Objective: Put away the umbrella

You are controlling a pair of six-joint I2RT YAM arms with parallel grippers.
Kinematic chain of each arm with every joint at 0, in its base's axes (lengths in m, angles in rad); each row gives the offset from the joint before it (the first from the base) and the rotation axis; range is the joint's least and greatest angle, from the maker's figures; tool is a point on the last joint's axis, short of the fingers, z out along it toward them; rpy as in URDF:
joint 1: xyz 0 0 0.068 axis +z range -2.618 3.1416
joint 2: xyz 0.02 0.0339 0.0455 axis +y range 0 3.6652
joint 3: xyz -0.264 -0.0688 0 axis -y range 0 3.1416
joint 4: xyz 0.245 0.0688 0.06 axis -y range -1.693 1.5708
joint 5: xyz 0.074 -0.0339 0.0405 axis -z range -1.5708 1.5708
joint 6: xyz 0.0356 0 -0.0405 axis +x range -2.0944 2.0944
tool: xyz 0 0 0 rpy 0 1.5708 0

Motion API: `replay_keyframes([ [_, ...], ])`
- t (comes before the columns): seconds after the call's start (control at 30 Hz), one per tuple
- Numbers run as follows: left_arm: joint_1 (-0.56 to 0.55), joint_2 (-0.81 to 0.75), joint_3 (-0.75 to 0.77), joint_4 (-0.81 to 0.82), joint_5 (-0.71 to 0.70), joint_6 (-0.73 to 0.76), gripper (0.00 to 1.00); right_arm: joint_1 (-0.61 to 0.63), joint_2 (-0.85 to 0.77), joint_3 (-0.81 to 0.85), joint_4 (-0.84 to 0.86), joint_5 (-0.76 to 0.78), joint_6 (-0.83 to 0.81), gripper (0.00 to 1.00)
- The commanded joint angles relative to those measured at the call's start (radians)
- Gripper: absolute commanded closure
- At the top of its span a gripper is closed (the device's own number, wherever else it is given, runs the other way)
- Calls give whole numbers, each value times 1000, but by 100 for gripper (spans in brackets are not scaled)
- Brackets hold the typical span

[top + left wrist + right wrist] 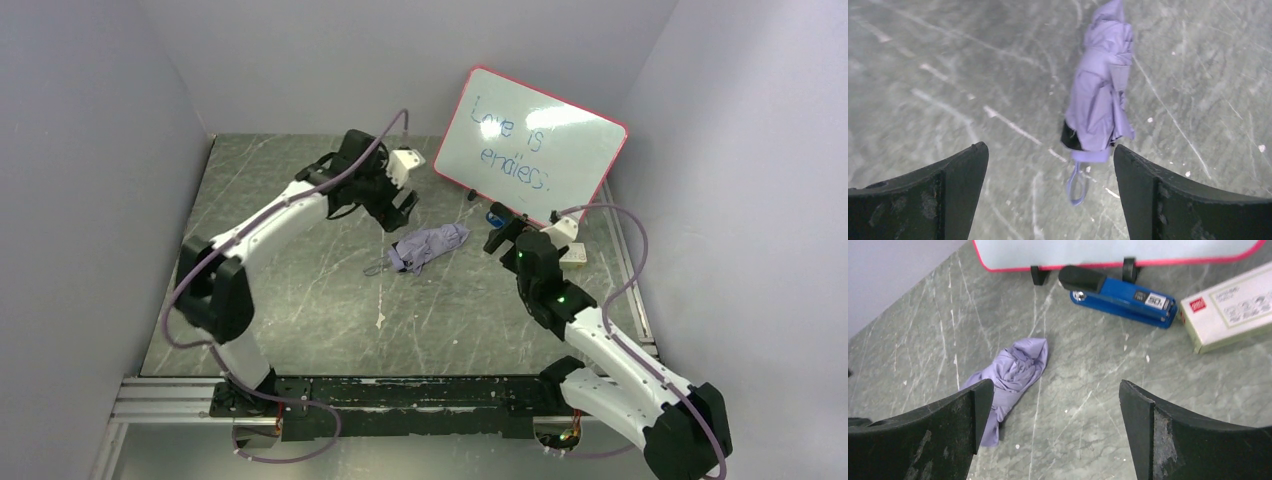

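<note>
Umbrella point(1015, 370) partly behind right gripper point(1055, 387); whiteboard point(1118, 251) cut by top edge

I count four things on my table point(300, 320): one folded lavender umbrella point(430, 247), one red-framed whiteboard point(530, 145) at the far edge, one blue stapler point(1120, 295), and one small cardboard box point(1230, 305) near the right edge.

Handwritten in blue marker on the red-framed whiteboard point(530, 145): "Love is" on the upper line, "endless." below (last letters loose, so only likely). On the blue stapler point(1120, 294), a small black-and-white label near its end reading "50". On the pale box point(1233, 307) just beside the stapler, a red square logo and fine print, too small to read.
</note>
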Motion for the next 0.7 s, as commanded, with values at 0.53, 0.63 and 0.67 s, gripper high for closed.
replay_keyframes([
  [0.53,126,-470,-426,364,-767,-379,3,-4,47,326,-280,-2,-386,0],
  [0.63,165,-460,-449,377,-760,-391,3,-4,18,328,-261,-16,-389,0],
  [0.67,179,-459,-457,377,-751,-398,3,-4,10,329,-259,-17,-388,0],
])
